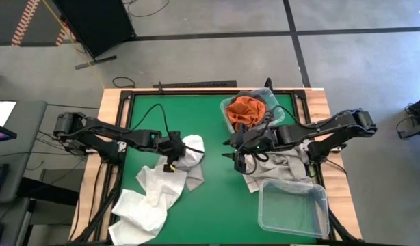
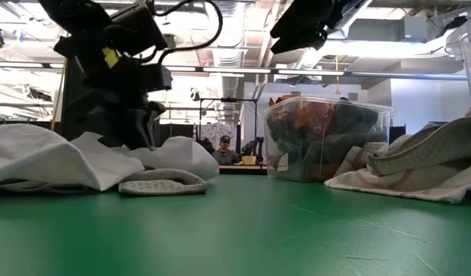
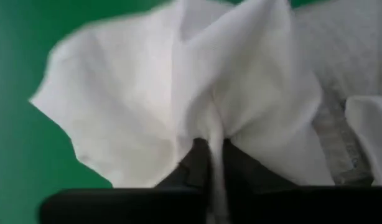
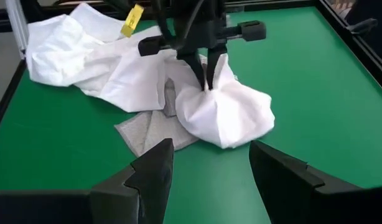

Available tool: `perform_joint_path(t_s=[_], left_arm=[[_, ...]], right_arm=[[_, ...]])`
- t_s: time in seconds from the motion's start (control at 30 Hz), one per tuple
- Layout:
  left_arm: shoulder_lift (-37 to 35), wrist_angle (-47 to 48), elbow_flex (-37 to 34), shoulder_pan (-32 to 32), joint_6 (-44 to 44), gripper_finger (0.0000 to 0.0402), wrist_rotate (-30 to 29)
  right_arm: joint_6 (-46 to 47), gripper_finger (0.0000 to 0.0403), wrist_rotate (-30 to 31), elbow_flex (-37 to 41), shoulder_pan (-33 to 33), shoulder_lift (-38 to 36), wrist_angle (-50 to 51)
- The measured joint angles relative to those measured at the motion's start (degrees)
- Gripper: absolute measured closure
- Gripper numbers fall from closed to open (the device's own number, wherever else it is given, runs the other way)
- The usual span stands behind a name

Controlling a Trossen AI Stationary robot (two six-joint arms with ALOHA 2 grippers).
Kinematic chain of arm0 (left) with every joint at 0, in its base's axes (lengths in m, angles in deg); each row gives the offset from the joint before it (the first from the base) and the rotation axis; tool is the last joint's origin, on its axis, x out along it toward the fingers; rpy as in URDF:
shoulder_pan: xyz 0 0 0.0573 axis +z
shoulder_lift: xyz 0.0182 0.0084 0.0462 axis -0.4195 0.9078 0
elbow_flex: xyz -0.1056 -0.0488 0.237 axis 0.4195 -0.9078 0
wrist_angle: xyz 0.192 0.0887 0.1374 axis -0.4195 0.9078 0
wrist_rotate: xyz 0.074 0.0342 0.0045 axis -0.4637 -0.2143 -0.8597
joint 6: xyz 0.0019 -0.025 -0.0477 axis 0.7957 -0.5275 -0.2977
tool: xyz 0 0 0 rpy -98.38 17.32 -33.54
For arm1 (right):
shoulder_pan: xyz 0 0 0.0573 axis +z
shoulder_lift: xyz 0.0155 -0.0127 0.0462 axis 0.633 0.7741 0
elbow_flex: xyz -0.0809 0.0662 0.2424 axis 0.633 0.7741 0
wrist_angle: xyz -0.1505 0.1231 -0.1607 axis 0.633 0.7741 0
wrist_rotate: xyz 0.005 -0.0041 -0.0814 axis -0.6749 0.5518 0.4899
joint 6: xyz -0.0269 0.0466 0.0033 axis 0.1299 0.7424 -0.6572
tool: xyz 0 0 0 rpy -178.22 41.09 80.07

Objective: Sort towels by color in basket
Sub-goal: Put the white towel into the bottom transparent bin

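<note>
the left gripper is down on the green table, its fingers pinched tight on a fold of a plain white towel, which puckers up between them. that towel lies at the far edge of a heap of white towels on the table's left half, with a grey plaid towel flat partly under it. the right gripper hangs above the table's middle with its fingers spread and nothing in them. behind it a clear bin holds a rust orange towel, and more pale towels lie beside an empty clear bin.
</note>
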Motion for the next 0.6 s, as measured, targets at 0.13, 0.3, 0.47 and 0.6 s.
perform_joint_path(t_s=[0.13, 0.3, 0.47, 0.6], left_arm=[[-1.13, 0.81, 3.40, -0.38, 1.43, 0.0396, 0.08], [-4.37, 1.15, 8.32, -1.66, 3.21, 0.0399, 1.45], [-7.18, -0.95, 11.11, -2.49, 3.77, 0.0399, 4.37], [-8.00, -6.21, 11.32, -3.05, 3.16, 0.0400, 8.14]], right_arm=[[-0.37, 0.0163, -0.02, 0.00, 1.24, -0.02, -0.01], [-4.40, 0.0163, -0.02, 0.00, 3.79, -0.02, -2.22], [-10.40, 0.0163, -0.04, 0.00, 6.45, 2.13, -8.55], [-14.75, 0.0163, 0.00, 0.00, 7.68, 5.53, -13.31]])
